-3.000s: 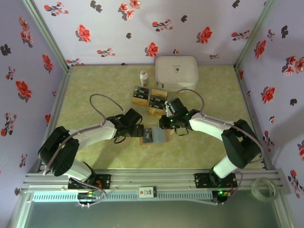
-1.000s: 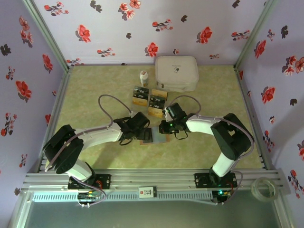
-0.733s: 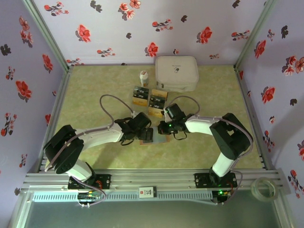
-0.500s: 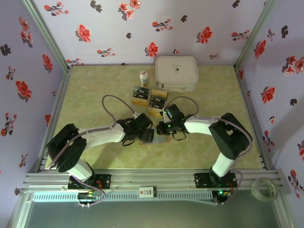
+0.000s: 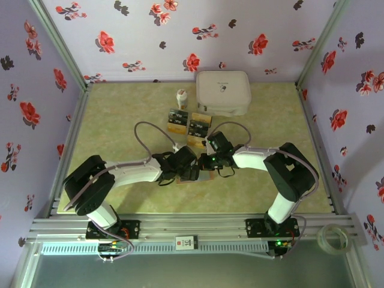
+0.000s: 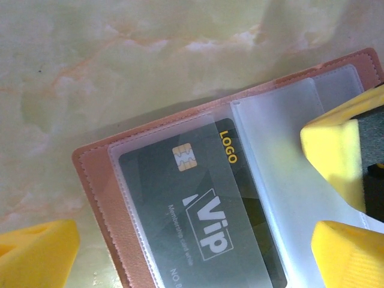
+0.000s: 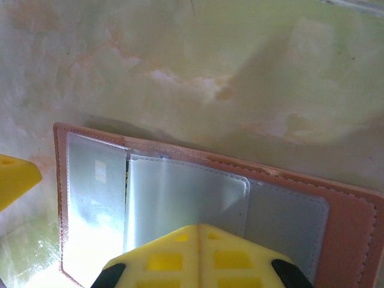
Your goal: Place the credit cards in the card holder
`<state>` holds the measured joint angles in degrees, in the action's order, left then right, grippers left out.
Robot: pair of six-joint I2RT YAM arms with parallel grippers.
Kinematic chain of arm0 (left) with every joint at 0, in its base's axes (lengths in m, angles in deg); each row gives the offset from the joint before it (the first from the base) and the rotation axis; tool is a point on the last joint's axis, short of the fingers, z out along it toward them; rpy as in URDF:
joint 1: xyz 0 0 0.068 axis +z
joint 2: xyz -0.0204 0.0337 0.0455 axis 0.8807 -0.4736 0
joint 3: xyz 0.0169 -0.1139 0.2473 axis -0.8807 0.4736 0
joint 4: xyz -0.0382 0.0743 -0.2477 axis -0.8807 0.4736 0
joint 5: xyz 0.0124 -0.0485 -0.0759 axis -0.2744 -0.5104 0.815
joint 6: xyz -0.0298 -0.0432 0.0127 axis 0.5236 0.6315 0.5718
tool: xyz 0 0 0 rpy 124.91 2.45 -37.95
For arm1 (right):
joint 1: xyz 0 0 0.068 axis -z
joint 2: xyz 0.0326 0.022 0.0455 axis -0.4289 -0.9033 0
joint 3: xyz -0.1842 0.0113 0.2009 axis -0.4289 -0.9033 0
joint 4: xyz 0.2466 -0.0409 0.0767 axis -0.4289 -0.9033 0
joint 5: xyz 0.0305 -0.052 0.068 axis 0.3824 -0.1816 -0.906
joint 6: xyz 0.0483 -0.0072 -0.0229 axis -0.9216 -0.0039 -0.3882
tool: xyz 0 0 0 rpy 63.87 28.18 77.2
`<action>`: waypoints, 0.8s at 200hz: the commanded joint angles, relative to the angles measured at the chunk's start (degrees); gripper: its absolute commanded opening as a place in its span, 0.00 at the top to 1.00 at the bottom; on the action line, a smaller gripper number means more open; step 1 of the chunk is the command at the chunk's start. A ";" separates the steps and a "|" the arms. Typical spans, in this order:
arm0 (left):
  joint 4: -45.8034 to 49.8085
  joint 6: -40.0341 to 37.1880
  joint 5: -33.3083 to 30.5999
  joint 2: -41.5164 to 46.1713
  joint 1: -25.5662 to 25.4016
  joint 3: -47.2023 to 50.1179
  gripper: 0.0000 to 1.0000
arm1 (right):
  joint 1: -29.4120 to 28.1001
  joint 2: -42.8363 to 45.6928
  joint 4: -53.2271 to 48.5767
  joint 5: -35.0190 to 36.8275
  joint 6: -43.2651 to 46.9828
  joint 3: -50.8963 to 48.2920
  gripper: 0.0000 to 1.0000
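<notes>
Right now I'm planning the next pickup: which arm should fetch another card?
Probably left: the left tool is open and empty, while the right tool is shut over the card holder, seemingly pinning it.

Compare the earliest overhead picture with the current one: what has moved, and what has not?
The left tool, open, slid right over the holder. The right tool, shut, moved left to the holder. The holder, loose cards, bottle and white case stayed put.
</notes>
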<state>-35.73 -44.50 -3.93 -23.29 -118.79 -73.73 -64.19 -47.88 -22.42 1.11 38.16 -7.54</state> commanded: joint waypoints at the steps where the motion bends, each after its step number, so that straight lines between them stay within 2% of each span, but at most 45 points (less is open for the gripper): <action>1: -1.47 0.38 -0.19 -1.27 -0.51 0.10 0.00 | -0.50 -0.86 -0.06 -0.31 -0.63 0.01 0.95; 75: -3.25 1.63 -0.56 -2.52 -0.51 3.63 0.00 | -0.41 0.42 -1.18 -0.40 -0.66 0.97 0.92; 120: -3.79 2.09 -0.61 -2.12 -0.51 4.39 0.00 | 1.22 5.29 -3.88 1.21 -0.42 1.04 0.65; 160: -4.16 2.20 -0.58 -1.84 -0.51 4.75 0.00 | 2.00 6.64 -4.08 1.96 -0.64 -0.21 0.58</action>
<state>-39.30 -43.67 -4.65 -24.60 -119.01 -70.78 -62.63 -42.20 -24.41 1.90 37.64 -7.47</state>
